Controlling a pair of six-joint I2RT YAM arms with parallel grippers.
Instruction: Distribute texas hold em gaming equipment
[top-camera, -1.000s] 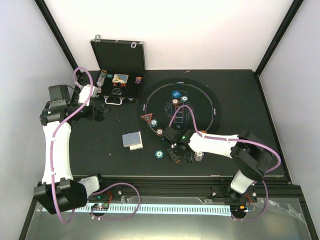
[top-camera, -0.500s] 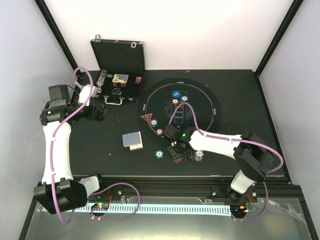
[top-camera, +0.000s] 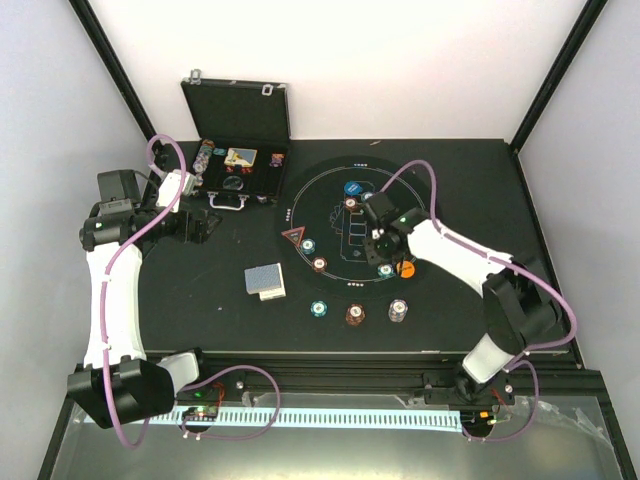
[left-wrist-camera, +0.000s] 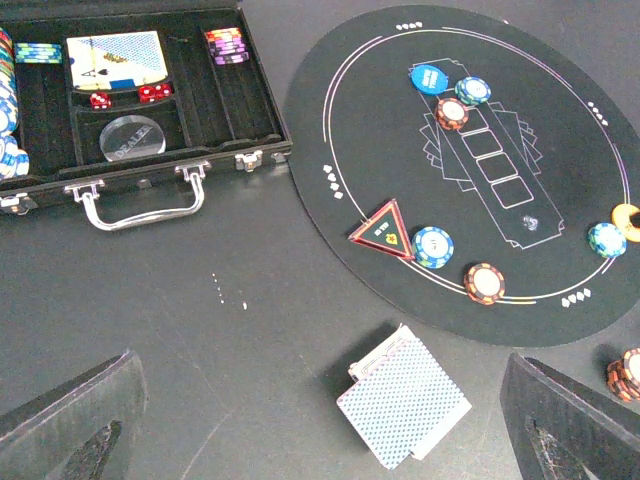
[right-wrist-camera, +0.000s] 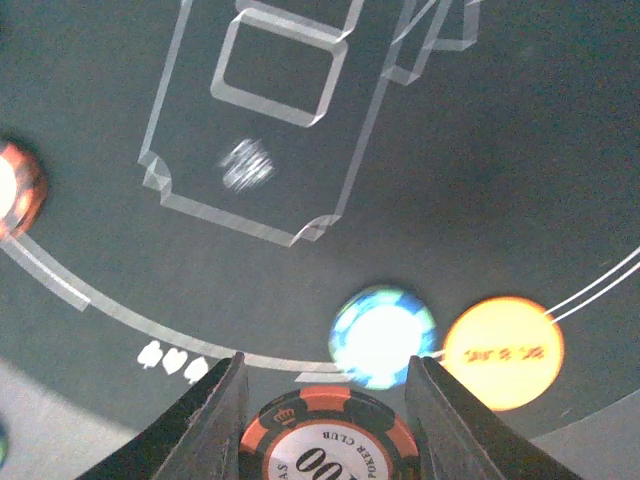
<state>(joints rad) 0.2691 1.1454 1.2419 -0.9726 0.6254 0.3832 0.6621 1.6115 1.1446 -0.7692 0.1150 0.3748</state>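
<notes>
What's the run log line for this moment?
right claw: shut on red-brown chip | over mat beside teal chip | left claw: open near case

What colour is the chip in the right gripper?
The round poker chip is red-orange and black with a white centre, clearest in the right wrist view.

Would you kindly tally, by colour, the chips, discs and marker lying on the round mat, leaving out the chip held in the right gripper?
Teal chips: 3
Red-brown chips: 2
Blue disc: 1
Orange disc: 1
Red triangle marker: 1
Total: 8
</notes>
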